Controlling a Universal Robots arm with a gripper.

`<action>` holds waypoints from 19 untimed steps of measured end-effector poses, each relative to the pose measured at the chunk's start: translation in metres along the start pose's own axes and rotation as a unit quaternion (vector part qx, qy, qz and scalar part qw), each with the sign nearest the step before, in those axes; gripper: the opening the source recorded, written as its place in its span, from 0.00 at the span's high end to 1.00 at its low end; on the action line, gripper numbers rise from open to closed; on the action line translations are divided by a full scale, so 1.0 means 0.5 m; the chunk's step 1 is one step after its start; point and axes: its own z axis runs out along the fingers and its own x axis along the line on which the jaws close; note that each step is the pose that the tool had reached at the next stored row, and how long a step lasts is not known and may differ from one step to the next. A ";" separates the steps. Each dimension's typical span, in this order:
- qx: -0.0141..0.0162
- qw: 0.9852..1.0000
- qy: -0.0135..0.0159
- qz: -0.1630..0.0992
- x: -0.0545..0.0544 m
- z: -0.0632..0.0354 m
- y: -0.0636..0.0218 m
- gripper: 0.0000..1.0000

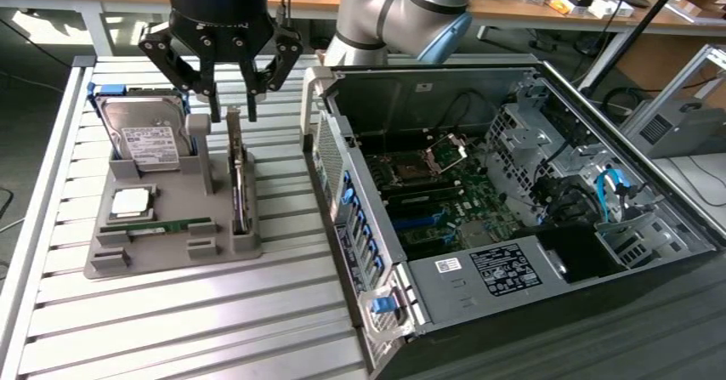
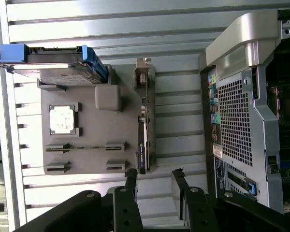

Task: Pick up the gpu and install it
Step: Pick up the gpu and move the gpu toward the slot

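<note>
Wrist view first: closest to the camera is the gripper (image 2: 154, 176). Its two black fingers (image 2: 131, 180) are spread wide apart, and nothing is between them. Just past the fingers is the gpu (image 2: 144, 125). It is a thin dark card with a shiny metal end. It stands on its edge in a slot of the gray tray (image 2: 92, 157).

More parts sit in the same tray. A thin green memory stick (image 2: 84, 148) stands on its edge. A square silver chip (image 2: 63, 119) lies beside it. A hard drive (image 2: 53, 72) with blue rails sits at the far end. The tray rests on a table of metal slats (image 2: 111, 29).

From the exterior view, the gripper (image 1: 233, 108) hangs over the far end of the gpu (image 1: 237, 180), with its fingers open. They do not touch the card. The gpu is on the side of the tray (image 1: 170, 257) that is nearest the computer case (image 1: 477, 269). The case is on the exterior view's right, with its side off, so its boards and wires show. Farther back is the gray and blue arm (image 1: 397, 14). Behind it is a wooden desk (image 1: 511, 6).
</note>
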 end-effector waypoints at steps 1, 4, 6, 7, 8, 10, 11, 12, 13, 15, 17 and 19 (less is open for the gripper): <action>0.000 1.000 0.000 0.000 0.000 0.000 0.000 0.58; 0.000 1.000 0.000 0.000 0.000 0.000 0.000 0.58; 0.000 1.000 0.000 0.000 0.001 0.002 0.000 0.58; 0.000 1.000 0.000 0.000 0.001 0.003 0.000 0.58; 0.000 1.000 0.000 0.000 0.001 0.004 0.000 0.58; 0.000 1.000 0.000 0.000 0.002 0.006 0.000 0.58; 0.000 1.000 0.000 0.000 0.003 0.007 -0.001 0.58; 0.000 1.000 0.000 0.000 0.003 0.008 -0.001 0.58; 0.000 1.000 0.000 0.000 0.003 0.009 -0.001 0.58; 0.000 1.000 0.000 0.000 0.004 0.012 -0.001 0.58; 0.000 1.000 0.000 0.000 0.005 0.014 -0.001 0.58; 0.000 1.000 0.000 0.000 0.006 0.015 -0.001 0.58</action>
